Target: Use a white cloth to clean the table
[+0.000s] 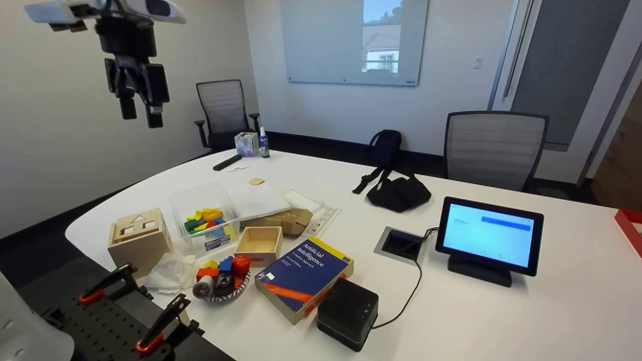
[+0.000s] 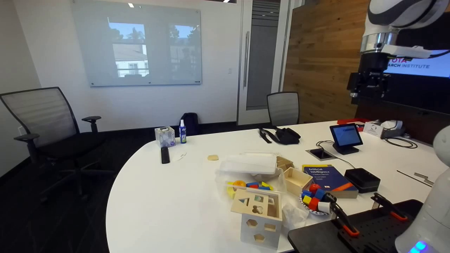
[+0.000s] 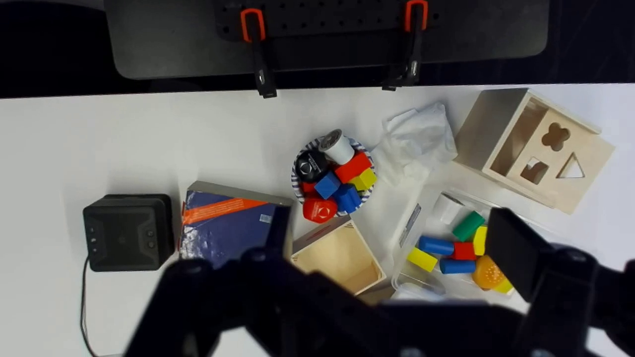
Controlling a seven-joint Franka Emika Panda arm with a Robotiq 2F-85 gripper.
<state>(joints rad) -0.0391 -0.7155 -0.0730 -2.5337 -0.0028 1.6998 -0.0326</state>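
The white cloth [image 1: 173, 273] lies crumpled on the white table [image 1: 441, 321], and it also shows in an exterior view [image 2: 294, 216]. In the wrist view the cloth [image 3: 419, 136] lies between a striped bowl and a wooden shape box, near the table edge by the robot's base. My gripper [image 1: 141, 114] hangs high above the table, well apart from the cloth. In the wrist view the gripper [image 3: 389, 220] has its fingers wide apart with nothing between them. The cloth lies beyond the fingertips, toward the top of that view.
Beside the cloth stand the wooden shape box [image 3: 536, 148], the striped bowl of blocks [image 3: 296, 186] and a clear bin [image 3: 404, 230] of blocks. An open wooden box [image 3: 342, 253], a blue book [image 1: 306, 271], a black box [image 1: 347, 313] and a tablet [image 1: 489, 233] stand farther along. Clamps [image 1: 163, 326] edge the base.
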